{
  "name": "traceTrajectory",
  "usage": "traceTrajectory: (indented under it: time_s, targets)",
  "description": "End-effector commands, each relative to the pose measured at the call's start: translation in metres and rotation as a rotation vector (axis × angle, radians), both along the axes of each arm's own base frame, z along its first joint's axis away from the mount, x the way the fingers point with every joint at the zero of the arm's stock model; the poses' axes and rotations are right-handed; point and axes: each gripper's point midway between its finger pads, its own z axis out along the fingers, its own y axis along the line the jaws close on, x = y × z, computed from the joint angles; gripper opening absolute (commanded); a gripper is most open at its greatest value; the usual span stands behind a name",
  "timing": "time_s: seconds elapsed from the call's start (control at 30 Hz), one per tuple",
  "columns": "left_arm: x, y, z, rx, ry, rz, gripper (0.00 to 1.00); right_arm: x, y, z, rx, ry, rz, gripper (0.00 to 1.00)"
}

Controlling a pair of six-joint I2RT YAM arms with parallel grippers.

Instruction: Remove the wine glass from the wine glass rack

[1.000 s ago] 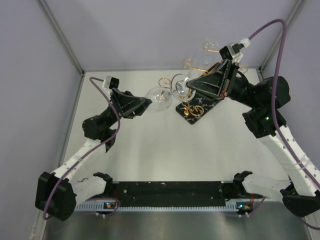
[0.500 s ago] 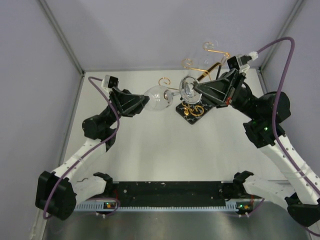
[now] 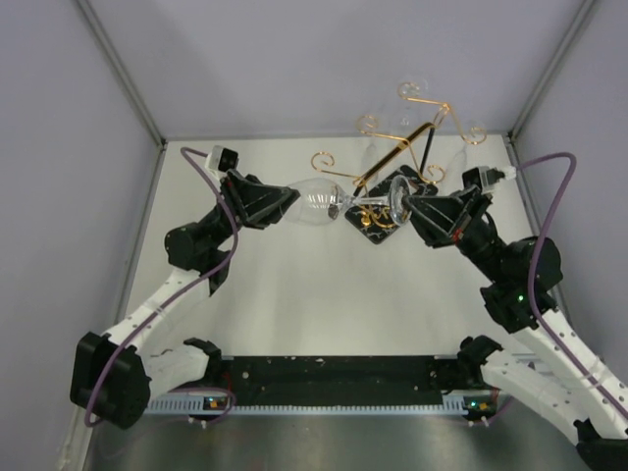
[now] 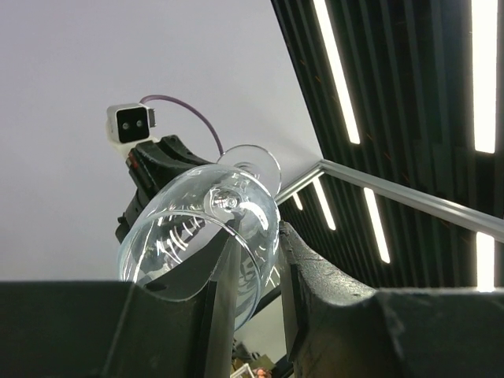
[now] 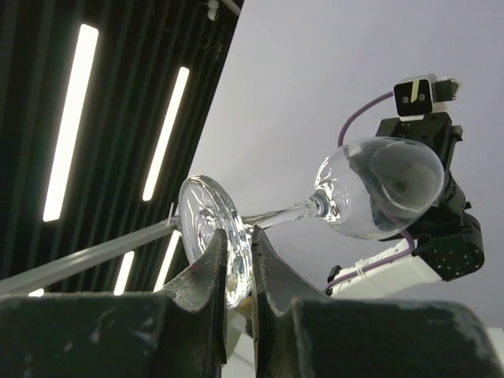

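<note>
The clear wine glass point(image 3: 319, 199) lies level in the air between my two grippers, in front of the rack. The wine glass rack point(image 3: 410, 139) is a gold wire stand with curled ends on a black marbled base point(image 3: 381, 226). My left gripper point(image 3: 290, 201) is part open around the bowl's rim, with one finger inside the bowl and one outside, as the left wrist view shows point(image 4: 256, 252). My right gripper point(image 3: 408, 205) is shut on the glass's round foot point(image 5: 206, 228). The stem and bowl point(image 5: 379, 189) reach toward the left arm.
The rack stands at the back right of the white table point(image 3: 294, 304), close to the back wall. Grey walls close in the left, right and back. The arm bases and a black rail point(image 3: 324, 378) run along the near edge.
My right gripper has swung toward me and down, away from the rack's arms, carrying the foot. The glass has turned level. My left gripper has closed further, still on the bowl.
</note>
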Motion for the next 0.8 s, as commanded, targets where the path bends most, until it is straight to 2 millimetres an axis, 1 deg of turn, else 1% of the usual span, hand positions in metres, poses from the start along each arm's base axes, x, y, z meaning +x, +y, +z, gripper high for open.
traceTrajectory:
  time_s: [0.0, 0.13, 0.2, 0.4, 0.43, 0.47, 0.5, 0.7, 0.77]
  targets:
    - [-0.074, 0.035, 0.051, -0.204, -0.423, 0.013, 0.31, 0.012, -0.002, -0.028, 0.027, 0.105, -0.021, 0.0]
    - [-0.076, 0.034, 0.053, -0.204, -0.434, 0.011, 0.29, 0.018, -0.001, -0.043, 0.051, 0.132, -0.02, 0.0]
    - [-0.077, 0.034, 0.054, -0.202, -0.442, 0.011, 0.23, 0.021, -0.002, -0.048, 0.068, 0.142, -0.019, 0.0]
    - [-0.078, 0.035, 0.055, -0.201, -0.446, 0.005, 0.17, 0.024, -0.001, -0.051, 0.071, 0.144, -0.024, 0.0]
    - [-0.078, 0.034, 0.055, -0.2, -0.446, 0.003, 0.13, 0.024, -0.001, -0.051, 0.075, 0.141, -0.025, 0.0]
    - [-0.078, 0.034, 0.055, -0.2, -0.444, 0.002, 0.06, 0.025, -0.001, -0.054, 0.075, 0.15, -0.025, 0.0]
    - [-0.078, 0.034, 0.056, -0.203, -0.446, 0.0, 0.0, 0.026, -0.001, -0.056, 0.077, 0.152, -0.027, 0.0]
    - [-0.077, 0.032, 0.054, -0.188, -0.439, -0.007, 0.0, 0.031, 0.0, -0.074, 0.086, 0.186, -0.026, 0.0]
    - [-0.074, 0.029, 0.05, -0.164, -0.428, -0.006, 0.0, 0.032, 0.001, -0.08, 0.08, 0.192, -0.028, 0.0]
